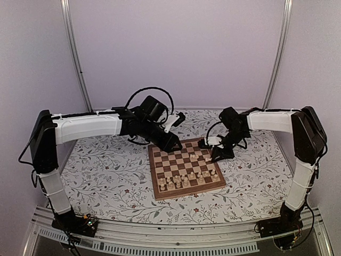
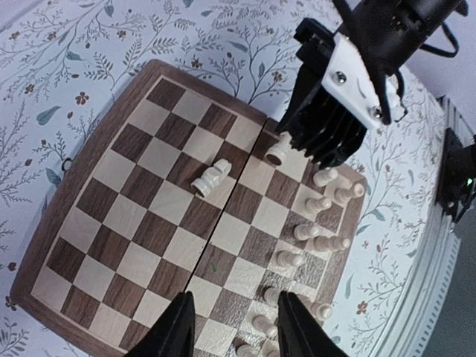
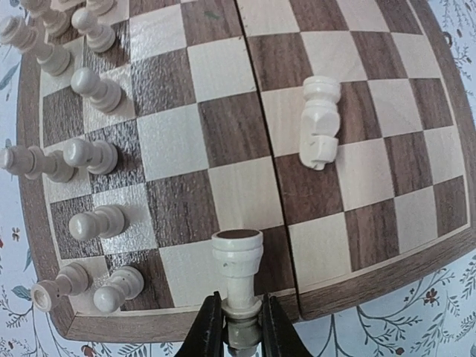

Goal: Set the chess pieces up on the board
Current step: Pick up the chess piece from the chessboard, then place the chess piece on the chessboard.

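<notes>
The board (image 1: 171, 160) lies on the floral cloth. Several cream chess pieces (image 1: 187, 180) stand in two rows along its near edge. One piece (image 3: 320, 123) lies on its side mid-board, also in the left wrist view as the toppled piece (image 2: 212, 177). My right gripper (image 3: 239, 301) is shut on the upper part of another cream piece (image 3: 238, 264), whose dark round base points at the camera, over the board's right border. From the left wrist view, this held piece (image 2: 277, 152) hangs tilted under the right gripper (image 2: 291, 143). My left gripper (image 2: 234, 301) hovers open over the board, with nothing between its fingers.
The floral tablecloth (image 1: 106, 170) surrounds the board on all sides. The standing pieces (image 3: 93, 89) crowd the board's left side in the right wrist view. Both arms reach in over the board's far half, the left gripper (image 1: 176, 144) near its far edge.
</notes>
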### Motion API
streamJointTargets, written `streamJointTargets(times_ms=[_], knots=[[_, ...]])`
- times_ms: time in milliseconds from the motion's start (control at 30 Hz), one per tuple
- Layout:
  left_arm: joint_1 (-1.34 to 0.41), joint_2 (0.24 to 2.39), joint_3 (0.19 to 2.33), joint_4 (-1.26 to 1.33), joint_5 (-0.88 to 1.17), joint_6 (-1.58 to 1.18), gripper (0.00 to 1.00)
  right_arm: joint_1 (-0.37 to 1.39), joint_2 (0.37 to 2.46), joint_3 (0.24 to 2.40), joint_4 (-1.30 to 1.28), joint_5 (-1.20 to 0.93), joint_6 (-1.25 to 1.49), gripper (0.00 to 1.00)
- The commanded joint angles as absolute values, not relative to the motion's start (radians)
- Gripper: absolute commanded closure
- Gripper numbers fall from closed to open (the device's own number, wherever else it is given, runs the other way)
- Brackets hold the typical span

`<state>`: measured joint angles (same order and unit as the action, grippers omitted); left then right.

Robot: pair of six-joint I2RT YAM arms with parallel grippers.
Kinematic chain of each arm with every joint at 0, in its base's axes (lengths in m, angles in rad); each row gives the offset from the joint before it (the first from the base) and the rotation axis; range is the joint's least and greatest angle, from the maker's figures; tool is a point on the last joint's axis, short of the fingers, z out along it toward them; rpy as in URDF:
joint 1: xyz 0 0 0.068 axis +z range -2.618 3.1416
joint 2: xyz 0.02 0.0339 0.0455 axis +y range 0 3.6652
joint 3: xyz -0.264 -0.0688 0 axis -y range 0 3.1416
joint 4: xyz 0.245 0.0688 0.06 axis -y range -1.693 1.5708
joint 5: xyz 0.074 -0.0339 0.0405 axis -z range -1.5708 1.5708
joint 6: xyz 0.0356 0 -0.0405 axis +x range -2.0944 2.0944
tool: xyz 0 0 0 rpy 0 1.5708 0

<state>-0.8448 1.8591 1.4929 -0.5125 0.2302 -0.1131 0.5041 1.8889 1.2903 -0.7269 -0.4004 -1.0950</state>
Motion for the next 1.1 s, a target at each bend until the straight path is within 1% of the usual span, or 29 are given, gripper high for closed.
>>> streamJointTargets(times_ms=[0, 100, 267, 600, 833, 900, 1067], knots=[[-0.817, 1.784, 1.382, -0.183, 0.360, -0.277, 0.59, 0.510, 1.844, 1.395, -0.759, -0.477, -1.038, 0.94], [-0.812, 1.794, 1.338, -0.037, 0.438, -0.359, 0.58, 0.511, 1.809, 1.449, -0.775, -0.555, -0.984, 0.94], [-0.810, 1.849, 1.341, 0.074, 0.494, -0.441, 0.57, 0.525, 1.767, 1.483, -0.783, -0.632, -0.918, 0.94], [-0.810, 1.911, 1.370, 0.112, 0.576, -0.475, 0.58, 0.578, 1.753, 1.491, -0.791, -0.605, -0.898, 0.94], [-0.809, 1.937, 1.376, 0.101, 0.594, -0.482, 0.68, 0.584, 1.752, 1.497, -0.793, -0.611, -0.895, 0.93], [-0.808, 1.941, 1.376, 0.103, 0.605, -0.485, 0.72, 0.585, 1.753, 1.497, -0.794, -0.611, -0.895, 0.93], [-0.806, 1.950, 1.371, 0.123, 0.644, -0.499, 0.86, 0.586, 1.754, 1.497, -0.791, -0.612, -0.889, 0.93]])
